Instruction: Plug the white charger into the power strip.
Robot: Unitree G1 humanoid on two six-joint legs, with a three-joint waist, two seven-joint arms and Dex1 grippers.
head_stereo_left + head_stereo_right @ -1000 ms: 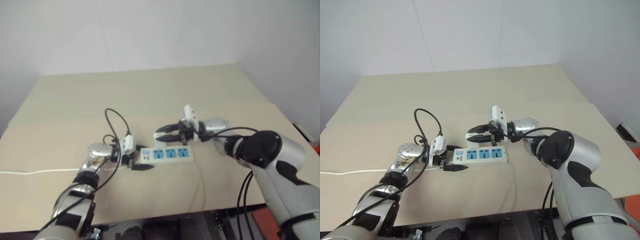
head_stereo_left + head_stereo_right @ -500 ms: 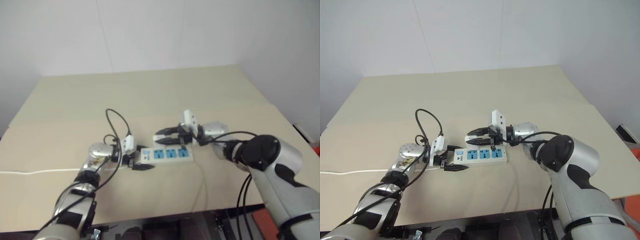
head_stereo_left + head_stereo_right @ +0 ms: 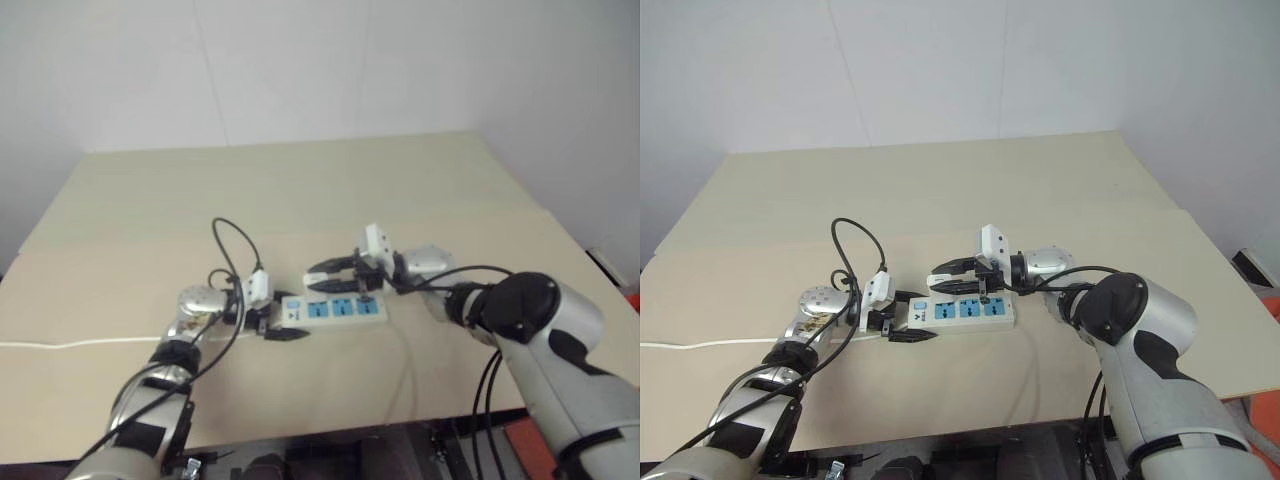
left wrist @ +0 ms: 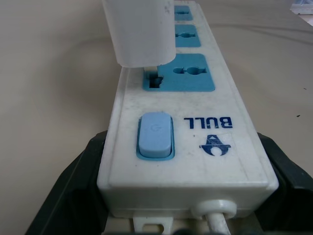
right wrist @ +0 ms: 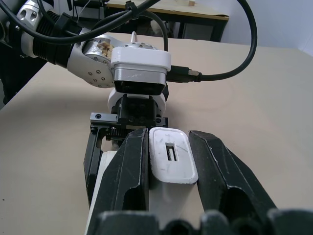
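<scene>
The power strip (image 3: 965, 311) lies flat on the table, a white bar with three blue sockets and a blue switch (image 4: 155, 135). My left gripper (image 3: 925, 316) is shut on its switch end, one black finger (image 4: 73, 188) against each side. My right gripper (image 5: 168, 139) is shut on the white charger (image 5: 172, 161). It holds the charger (image 4: 139, 29) upright over the socket nearest the switch, the lower end right at the socket's slots. Whether the prongs are inside is hidden.
The strip's white cord (image 3: 700, 345) trails to the table's left edge. A black cable (image 3: 855, 250) loops above my left wrist. The tan table (image 3: 940, 190) is open behind the strip, and its front edge runs close below both arms.
My right gripper has sunk slightly toward the strip with the charger in it. The left gripper and the strip have stayed put.
</scene>
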